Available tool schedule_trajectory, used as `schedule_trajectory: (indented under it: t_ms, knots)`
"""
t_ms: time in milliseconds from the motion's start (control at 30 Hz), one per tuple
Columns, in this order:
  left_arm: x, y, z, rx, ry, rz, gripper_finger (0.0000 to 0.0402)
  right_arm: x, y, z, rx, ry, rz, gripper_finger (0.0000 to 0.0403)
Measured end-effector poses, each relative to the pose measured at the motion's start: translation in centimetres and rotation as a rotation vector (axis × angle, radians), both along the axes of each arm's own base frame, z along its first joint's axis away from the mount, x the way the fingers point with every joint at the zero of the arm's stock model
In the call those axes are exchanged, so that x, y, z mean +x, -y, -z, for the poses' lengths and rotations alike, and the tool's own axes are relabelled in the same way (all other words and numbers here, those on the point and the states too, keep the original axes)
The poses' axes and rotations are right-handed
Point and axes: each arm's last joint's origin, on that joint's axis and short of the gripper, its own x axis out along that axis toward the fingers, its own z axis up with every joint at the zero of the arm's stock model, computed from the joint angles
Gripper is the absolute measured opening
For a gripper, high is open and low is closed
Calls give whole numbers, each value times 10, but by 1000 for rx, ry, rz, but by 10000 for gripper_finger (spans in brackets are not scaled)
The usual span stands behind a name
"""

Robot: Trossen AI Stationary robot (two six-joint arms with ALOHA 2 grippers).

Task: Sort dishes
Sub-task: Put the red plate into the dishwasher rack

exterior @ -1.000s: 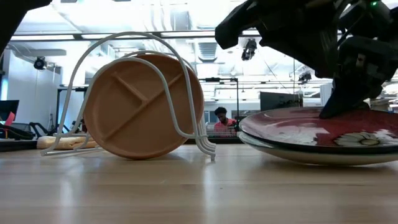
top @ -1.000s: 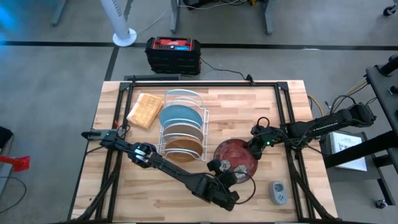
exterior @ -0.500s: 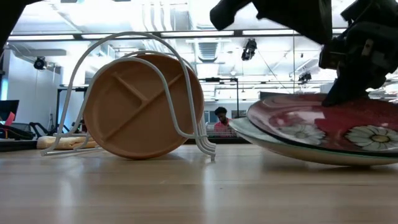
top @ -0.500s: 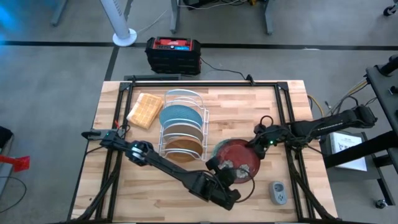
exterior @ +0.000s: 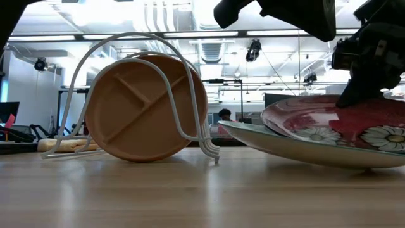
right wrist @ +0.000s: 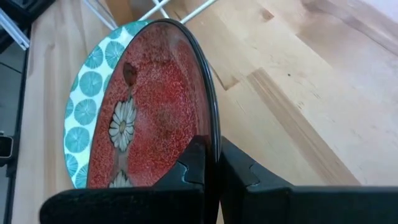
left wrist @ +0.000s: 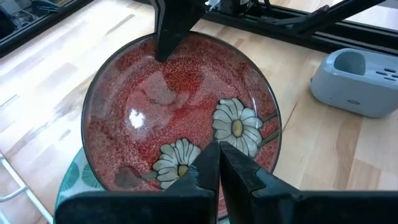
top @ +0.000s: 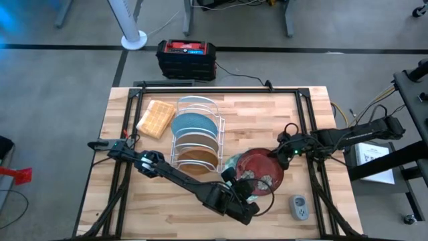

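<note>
Dishes are partly sorted. The red plate with white flowers (top: 261,171) lies on the teal plate with pale dots (right wrist: 93,93), and only the right gripper holds it. The right gripper (top: 286,154) pinches its rim on the side away from the rack, with its narrow fingers (right wrist: 198,163) closed on the dark edge. The left gripper (top: 239,186) hovers empty above the plate; its fingers (left wrist: 208,167) stand almost together over the flower pattern. In the low view the red plate sits tilted on the teal one, so the judgement is that it is being lifted off the stack, but it is not yet free.

Further out from the left gripper, toward the far side of the table, stands the white wire rack (top: 198,134). It already holds the brown wooden divided plate (exterior: 145,107) upright in the slot nearest to the grippers, and a grey-brown plate and the light blue plate (top: 194,124) behind it. Whether more plates stand in the rack behind these three cannot be told.

So at least three dishes appear done, and the red one and the teal one are left. A tan waffle-textured block (top: 156,119) lies beside the rack on the wooden table (top: 267,114), and a small grey device (top: 299,207) rests just beside the left gripper.
</note>
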Motion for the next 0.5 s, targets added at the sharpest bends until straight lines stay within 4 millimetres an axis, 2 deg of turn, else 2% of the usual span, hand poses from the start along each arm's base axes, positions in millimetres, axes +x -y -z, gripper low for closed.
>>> schedule_trajectory:
  t_ms: [500]
  knots:
    - [-1, -2, -4, 53, 42, -58, 0, -5, 0, -8, 9, 72, -13, 7]
